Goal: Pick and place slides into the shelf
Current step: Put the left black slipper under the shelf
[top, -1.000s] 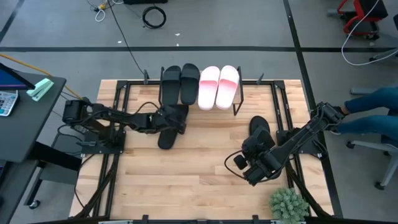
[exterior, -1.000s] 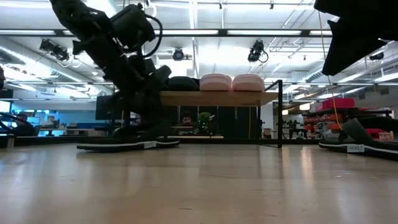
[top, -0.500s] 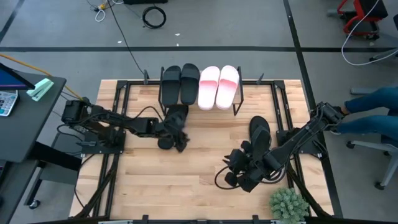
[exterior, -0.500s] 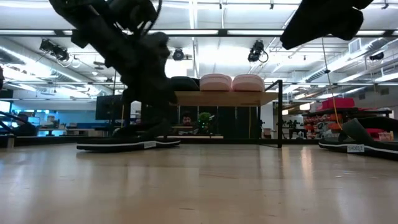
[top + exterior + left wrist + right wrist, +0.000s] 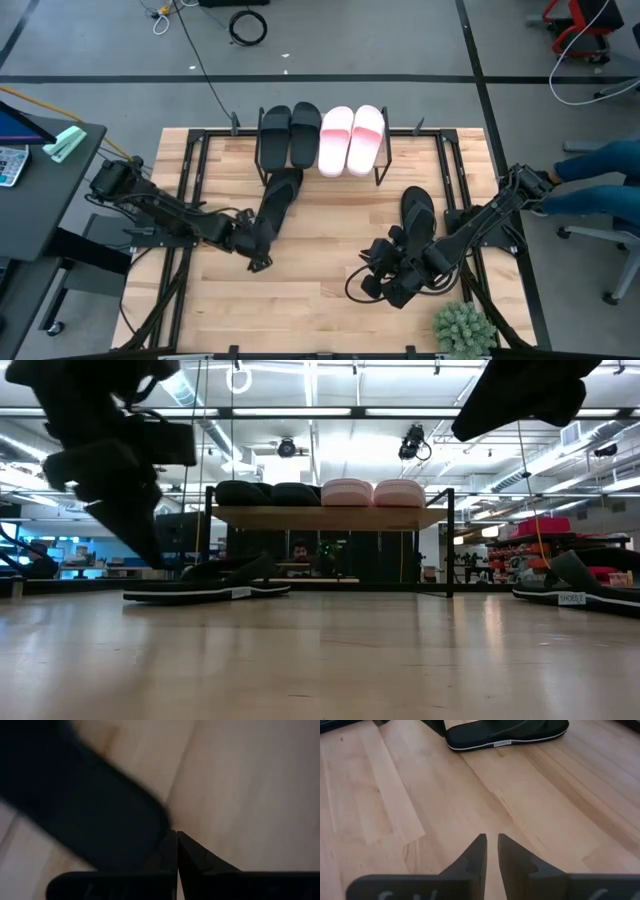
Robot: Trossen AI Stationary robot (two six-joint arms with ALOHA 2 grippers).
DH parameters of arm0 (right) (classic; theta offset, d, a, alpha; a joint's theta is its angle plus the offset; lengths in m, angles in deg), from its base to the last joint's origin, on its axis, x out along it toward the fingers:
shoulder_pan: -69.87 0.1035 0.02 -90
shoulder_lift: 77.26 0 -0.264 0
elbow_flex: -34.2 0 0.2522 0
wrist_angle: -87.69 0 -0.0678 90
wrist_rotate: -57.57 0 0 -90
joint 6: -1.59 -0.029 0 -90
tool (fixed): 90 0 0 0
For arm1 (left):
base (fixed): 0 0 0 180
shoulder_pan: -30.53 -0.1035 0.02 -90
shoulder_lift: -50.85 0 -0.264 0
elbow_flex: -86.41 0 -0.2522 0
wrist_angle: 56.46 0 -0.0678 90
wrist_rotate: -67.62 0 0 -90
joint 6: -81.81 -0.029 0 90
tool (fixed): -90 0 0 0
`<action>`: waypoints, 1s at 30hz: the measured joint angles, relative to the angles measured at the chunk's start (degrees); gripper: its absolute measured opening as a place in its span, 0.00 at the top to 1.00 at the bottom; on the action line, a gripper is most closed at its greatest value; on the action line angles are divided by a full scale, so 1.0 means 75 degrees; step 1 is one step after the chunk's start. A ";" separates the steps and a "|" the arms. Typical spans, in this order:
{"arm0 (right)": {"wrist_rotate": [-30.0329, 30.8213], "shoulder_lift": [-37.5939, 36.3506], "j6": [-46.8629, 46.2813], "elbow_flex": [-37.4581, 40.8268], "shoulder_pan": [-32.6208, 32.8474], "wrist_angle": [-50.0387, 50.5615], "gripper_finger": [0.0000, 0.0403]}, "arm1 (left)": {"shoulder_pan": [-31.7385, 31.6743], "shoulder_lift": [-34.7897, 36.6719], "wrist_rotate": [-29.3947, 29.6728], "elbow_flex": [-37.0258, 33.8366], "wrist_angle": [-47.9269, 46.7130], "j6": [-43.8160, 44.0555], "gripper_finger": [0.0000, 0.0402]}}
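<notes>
The shelf (image 5: 320, 150) stands at the table's far middle with two black slides (image 5: 289, 133) and two pink slides (image 5: 352, 138) lying on its board. A third black slide (image 5: 276, 198) lies flat on the table in front of it. My left gripper (image 5: 256, 258) hovers shut just off that slide's near end (image 5: 125, 827), with nothing between its fingers. Another black slide (image 5: 418, 212) lies flat at the right. My right gripper (image 5: 491, 839) hangs over bare wood to its near left, a narrow gap between its empty fingers.
A potted plant (image 5: 462, 328) stands at the near right corner. Black frame rails (image 5: 190, 190) run along both sides of the table. A person's legs (image 5: 600, 170) show beyond the right edge. Bare wood (image 5: 310, 290) lies between the two arms.
My left gripper has drawn back from over the black slide in front of the shelf toward the table's near left, to the slide's near end. The slide has stayed flat where it was. My right gripper has shifted slightly toward the table's left edge.
</notes>
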 joint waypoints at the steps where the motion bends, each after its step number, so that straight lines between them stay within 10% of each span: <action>1: 0.0000 0.0000 -0.0004 0.0000 0.0000 0.0003 0.87 | 0.0025 0.0013 0.0043 0.0000 -0.0230 0.0129 0.99; 30: 0.0263 0.0003 0.0059 0.0000 -0.0003 0.0079 0.88 | -0.1625 -0.1023 0.0201 -0.0015 0.1192 -0.0095 1.00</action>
